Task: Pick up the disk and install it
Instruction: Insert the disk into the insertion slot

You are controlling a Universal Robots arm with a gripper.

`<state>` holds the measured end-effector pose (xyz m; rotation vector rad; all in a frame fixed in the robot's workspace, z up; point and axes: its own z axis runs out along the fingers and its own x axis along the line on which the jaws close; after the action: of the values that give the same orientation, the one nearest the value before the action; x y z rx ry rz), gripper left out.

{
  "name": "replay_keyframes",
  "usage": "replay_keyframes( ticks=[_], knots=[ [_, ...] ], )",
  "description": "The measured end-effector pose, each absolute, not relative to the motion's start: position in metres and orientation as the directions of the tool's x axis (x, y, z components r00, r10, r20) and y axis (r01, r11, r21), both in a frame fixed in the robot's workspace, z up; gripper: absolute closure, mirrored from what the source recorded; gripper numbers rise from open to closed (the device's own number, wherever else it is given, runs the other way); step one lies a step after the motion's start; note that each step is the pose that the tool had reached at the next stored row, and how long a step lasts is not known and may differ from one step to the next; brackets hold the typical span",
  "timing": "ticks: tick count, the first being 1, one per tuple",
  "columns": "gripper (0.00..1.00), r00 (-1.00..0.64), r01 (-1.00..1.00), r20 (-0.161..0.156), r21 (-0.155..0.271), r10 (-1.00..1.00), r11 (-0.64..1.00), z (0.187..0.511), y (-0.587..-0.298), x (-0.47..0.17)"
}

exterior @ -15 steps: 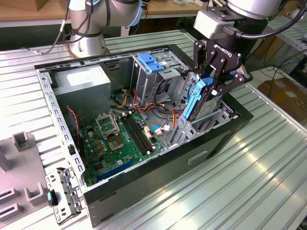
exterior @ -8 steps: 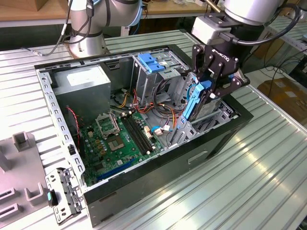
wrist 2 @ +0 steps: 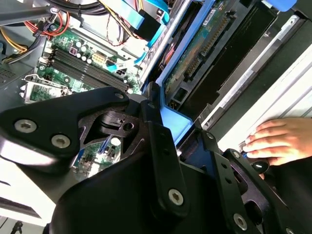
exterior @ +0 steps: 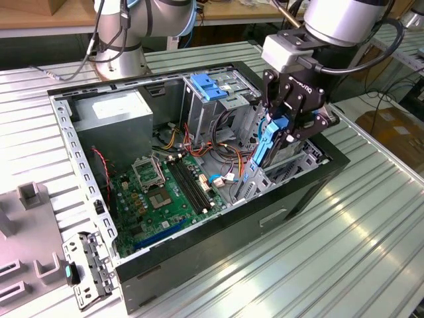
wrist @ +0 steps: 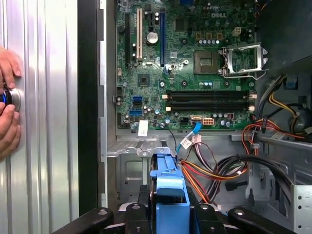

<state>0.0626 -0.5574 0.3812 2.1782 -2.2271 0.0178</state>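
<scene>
My gripper (exterior: 286, 126) is shut on the disk (exterior: 267, 142), a dark flat drive with bright blue side rails. The disk stands on end and slightly tilted, its lower end down inside the drive bay (exterior: 298, 162) at the exterior view's right end of the open computer case (exterior: 86, 172). In the second wrist view the disk's (wrist 2: 214, 44) green circuit side and blue rail run away from the black fingers (wrist 2: 158, 141). In the first wrist view the blue rail of the disk (wrist: 168, 192) sits between the two fingers, above the bay floor.
A motherboard (wrist: 195, 63) and loose coloured cables (wrist: 214, 170) lie beside the bay. A paler blue bracket (exterior: 209, 86) tops the rear drive cage. A person's hand (wrist: 7, 102) rests on the ribbed table next to the case. A second arm's base (exterior: 119, 46) stands behind.
</scene>
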Motion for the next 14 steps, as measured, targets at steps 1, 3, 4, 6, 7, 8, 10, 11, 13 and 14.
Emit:
replay_keyframes(
  ticks=[1,3,4,6,7,8,10,11,13,14],
  knots=[
    [0.63,-0.022,-1.000,0.027,0.010,-0.999,0.022,0.3798,-0.5574,0.0626],
    [0.63,-0.022,-1.000,0.027,0.010,-0.999,0.022,0.3790,-0.5574,0.0626],
    [0.63,-0.022,-1.000,0.027,0.010,-0.999,0.022,0.3790,-0.5574,0.0626],
    [0.63,-0.022,-1.000,0.027,0.010,-0.999,0.022,0.3789,-0.5574,0.0626],
    [0.63,-0.022,-1.000,0.027,0.010,-0.999,0.022,0.3789,-0.5574,0.0626],
    [0.63,-0.022,-1.000,0.027,0.010,-0.999,0.022,0.3789,-0.5574,0.0626],
    [0.63,-0.022,-1.000,0.027,0.010,-0.999,0.022,0.3783,-0.5574,0.0626],
    [0.63,-0.022,-1.000,0.027,0.010,-0.999,0.022,0.3775,-0.5574,0.0626],
    [0.63,-0.022,-1.000,0.027,0.009,-0.999,0.022,0.3747,-0.5574,0.0625],
    [0.63,-0.022,-1.000,0.027,0.009,-0.999,0.022,0.3727,-0.5574,0.0625]
  ],
)
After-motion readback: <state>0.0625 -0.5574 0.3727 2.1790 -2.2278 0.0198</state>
